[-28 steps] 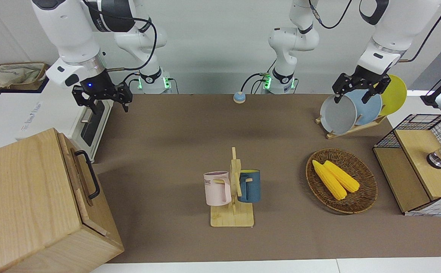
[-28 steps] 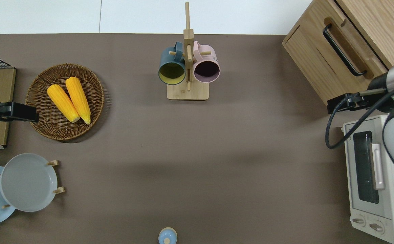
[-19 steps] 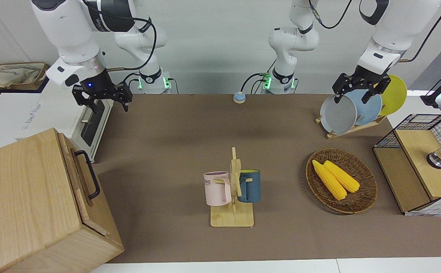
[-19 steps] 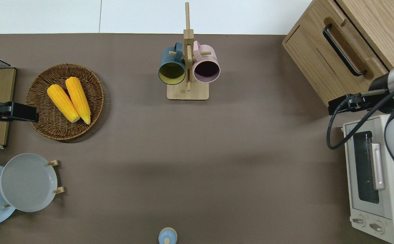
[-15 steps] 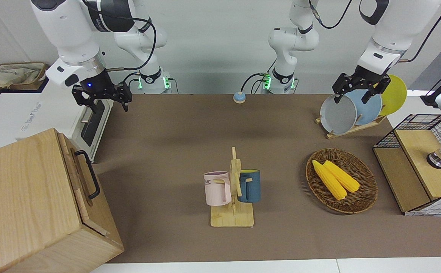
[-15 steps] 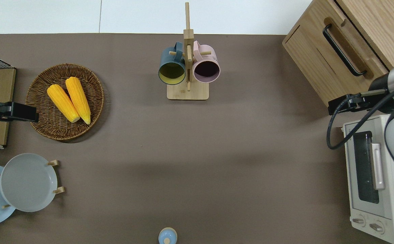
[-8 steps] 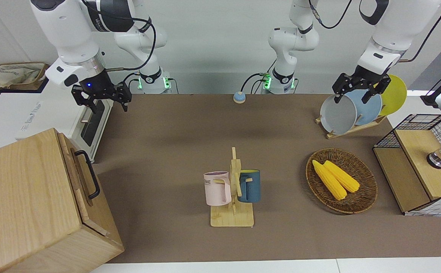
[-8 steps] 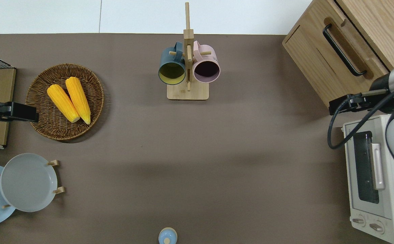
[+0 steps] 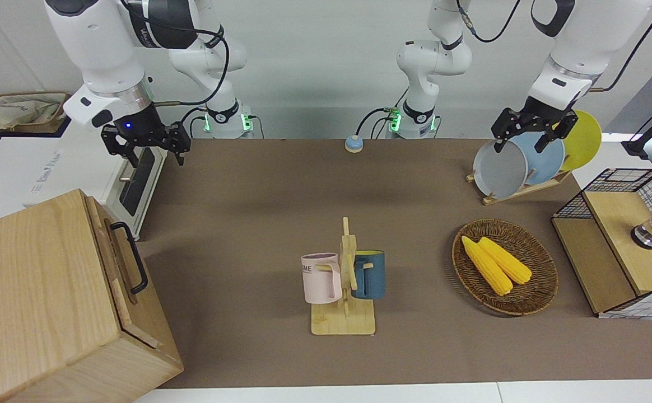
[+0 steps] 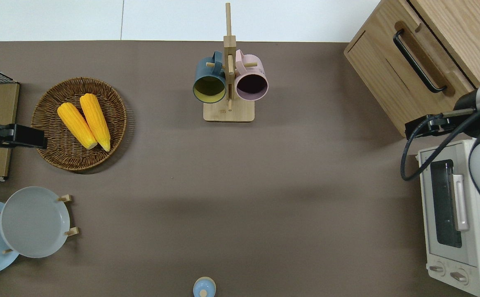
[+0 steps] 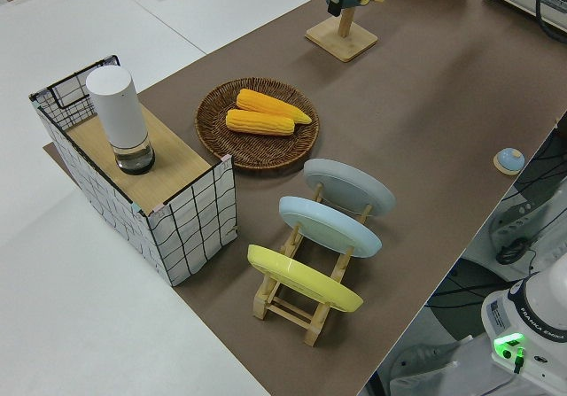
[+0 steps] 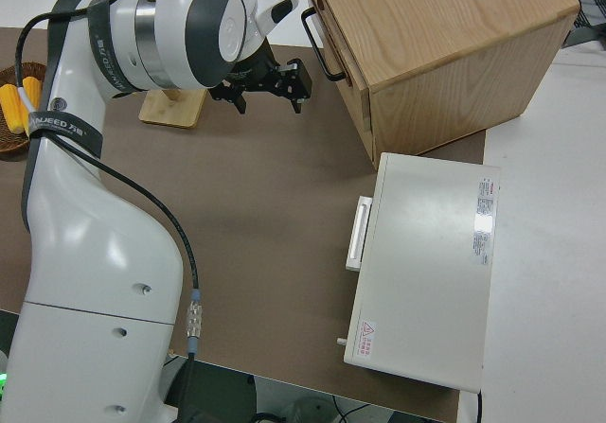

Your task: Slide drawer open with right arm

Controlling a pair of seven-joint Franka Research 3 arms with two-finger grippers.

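Pale-wood drawer [image 10: 405, 78] — black handle [image 10: 418, 60] — brown table [image 10: 264, 185].

Brown mat [image 9: 259, 190] covering a white table [image 10: 58, 20], pale grey wall [image 9: 315, 56] rising at the table's robot-side edge.

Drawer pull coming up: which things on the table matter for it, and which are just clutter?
Matter: drawer, shut, with its black bar handle; right gripper, open, in the air short of the handle.

Clutter: toaster oven, mug stand, corn basket, plate rack, wire-mesh rack. Left arm parked.
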